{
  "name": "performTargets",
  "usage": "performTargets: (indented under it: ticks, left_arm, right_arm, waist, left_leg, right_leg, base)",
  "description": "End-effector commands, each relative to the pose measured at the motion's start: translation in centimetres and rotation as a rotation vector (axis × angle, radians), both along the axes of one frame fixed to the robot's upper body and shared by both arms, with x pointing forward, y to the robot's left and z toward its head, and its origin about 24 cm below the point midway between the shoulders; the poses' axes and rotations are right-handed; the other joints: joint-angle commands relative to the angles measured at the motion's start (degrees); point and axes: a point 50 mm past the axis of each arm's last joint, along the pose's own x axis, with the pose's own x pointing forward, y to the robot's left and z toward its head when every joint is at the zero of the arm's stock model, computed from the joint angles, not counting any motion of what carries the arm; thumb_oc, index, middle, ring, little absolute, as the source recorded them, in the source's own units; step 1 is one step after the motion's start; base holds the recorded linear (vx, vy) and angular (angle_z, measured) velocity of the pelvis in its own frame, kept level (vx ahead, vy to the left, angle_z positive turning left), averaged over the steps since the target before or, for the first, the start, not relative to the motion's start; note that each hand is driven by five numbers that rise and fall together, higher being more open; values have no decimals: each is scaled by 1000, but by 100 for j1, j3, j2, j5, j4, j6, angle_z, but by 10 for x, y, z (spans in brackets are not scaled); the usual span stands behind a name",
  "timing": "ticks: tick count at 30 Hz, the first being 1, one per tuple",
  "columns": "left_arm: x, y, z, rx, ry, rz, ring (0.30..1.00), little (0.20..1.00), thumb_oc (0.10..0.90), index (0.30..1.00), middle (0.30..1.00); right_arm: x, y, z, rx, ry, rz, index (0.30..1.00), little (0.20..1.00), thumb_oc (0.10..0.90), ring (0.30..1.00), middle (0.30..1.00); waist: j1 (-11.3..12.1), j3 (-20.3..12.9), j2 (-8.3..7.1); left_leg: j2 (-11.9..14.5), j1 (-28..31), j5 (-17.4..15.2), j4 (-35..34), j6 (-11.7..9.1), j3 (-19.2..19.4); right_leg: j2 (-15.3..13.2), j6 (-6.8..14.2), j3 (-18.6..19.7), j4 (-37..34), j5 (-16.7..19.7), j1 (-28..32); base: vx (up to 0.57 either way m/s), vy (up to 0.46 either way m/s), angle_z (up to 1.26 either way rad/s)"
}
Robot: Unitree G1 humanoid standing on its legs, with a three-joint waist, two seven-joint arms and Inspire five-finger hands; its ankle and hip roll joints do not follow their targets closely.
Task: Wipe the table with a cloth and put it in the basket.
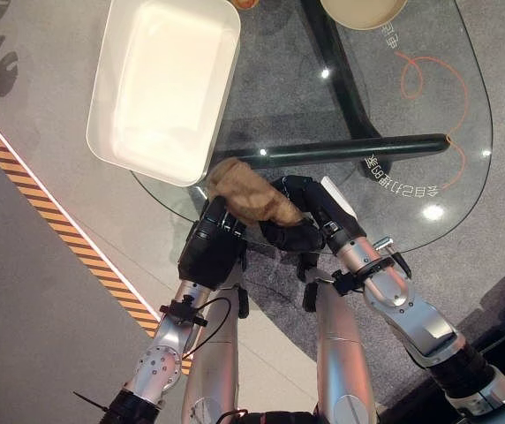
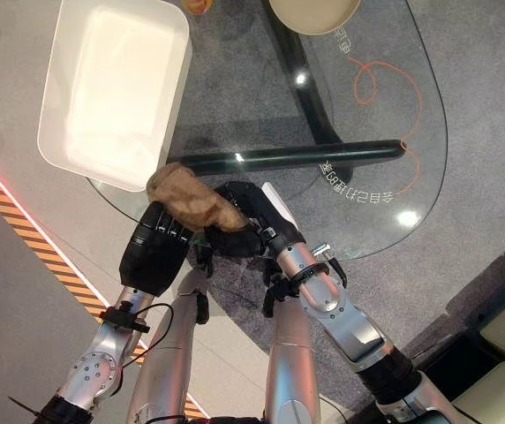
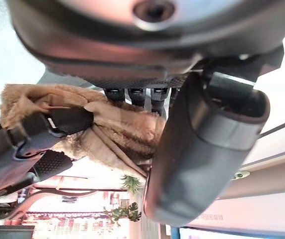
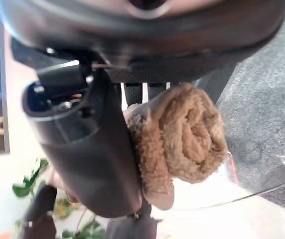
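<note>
My right robot hand holds one brown cloth, my left robot hand (image 1: 210, 250) open against it, at the glass table (image 1: 429, 168) edge, beside one white basket (image 1: 120, 150).

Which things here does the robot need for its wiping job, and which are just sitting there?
Needed: brown cloth, held by the right hand; glass table; white basket.

Just there: beige bowl at the table's far edge.

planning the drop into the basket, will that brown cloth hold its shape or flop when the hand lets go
Probably floppy: the brown cloth is bunched into soft folds between the left hand and right hand. Its fuzzy pile suggests it grips rather than slips. It looks light, likely to land in the white basket as a loose heap.
</note>
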Motion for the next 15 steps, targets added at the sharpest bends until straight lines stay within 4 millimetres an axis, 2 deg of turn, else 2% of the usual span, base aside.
performTargets:
  ticks: [1,5,15]
  left_arm:
    - [-13,-17,57,20,-327,-104,900,900,800,900,900]
    - [-15,-17,61,33,-360,-103,900,900,800,900,900]
    - [-16,-18,65,22,-390,-112,900,900,800,900,900]
  right_arm:
    - [-36,34,42,-53,-227,284,300,200,100,300,300]
    - [-34,34,38,-143,-217,274,300,200,100,300,300]
    - [-30,35,29,-195,-195,233,300,200,100,300,300]
  waist:
    - [79,-162,-124]
    - [94,-162,-132]
    - [115,-162,-154]
  left_leg:
    - [-263,90,-997,700,99,504]
    - [-265,79,-996,691,94,506]
    - [-258,47,-999,700,73,501]
  right_leg:
    - [459,73,-110,-935,668,70]
    - [456,82,-121,-952,667,66]
    - [439,97,-139,-962,671,51]
  base:
    - [0,0,0]
    - [0,0,0]
    - [0,0,0]
